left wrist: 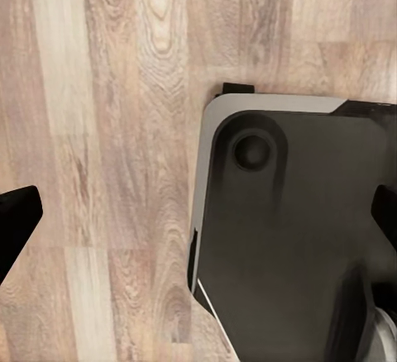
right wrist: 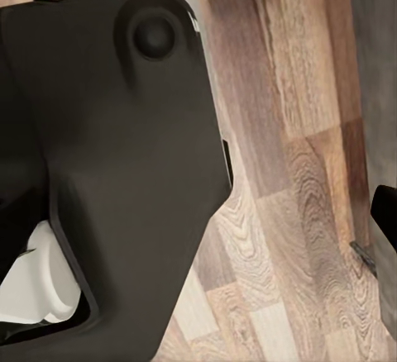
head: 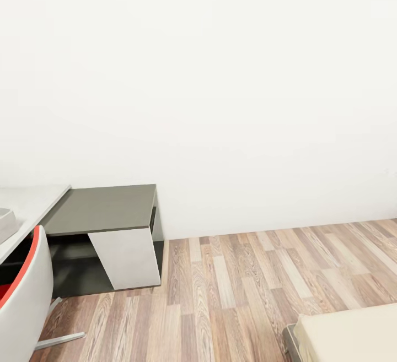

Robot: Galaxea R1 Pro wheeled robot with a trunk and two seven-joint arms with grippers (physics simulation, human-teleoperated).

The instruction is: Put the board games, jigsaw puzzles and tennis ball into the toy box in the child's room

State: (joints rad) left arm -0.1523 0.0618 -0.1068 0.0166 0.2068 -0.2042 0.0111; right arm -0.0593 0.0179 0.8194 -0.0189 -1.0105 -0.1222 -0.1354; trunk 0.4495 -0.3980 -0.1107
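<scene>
Stage: we judge that we are in transit across the child's room; no toy and no toy box can be made out.
Left side: a pale grey desk top (head: 27,202) at the far left edge, joined to a dark grey low side cabinet with a white slanted panel (head: 110,224) against the white wall (head: 220,75).
Near left: a white shell chair with a red inner seat (head: 25,296) stands in front of the desk.
Near right: the cream corner of a bed (head: 353,334) enters low on the right.
Floor: wood-plank laminate (head: 248,285) between desk and bed.
Left gripper (left wrist: 198,213): hanging over the floor beside our dark robot base (left wrist: 298,238), fingers spread wide, nothing between them.
Right gripper: one dark fingertip (right wrist: 387,213) shows over the floor; we cannot tell its opening.
Deciding relation: the table's toys should lie off to the left, the bed's games to the near right; which arm is nearer we cannot tell.
</scene>
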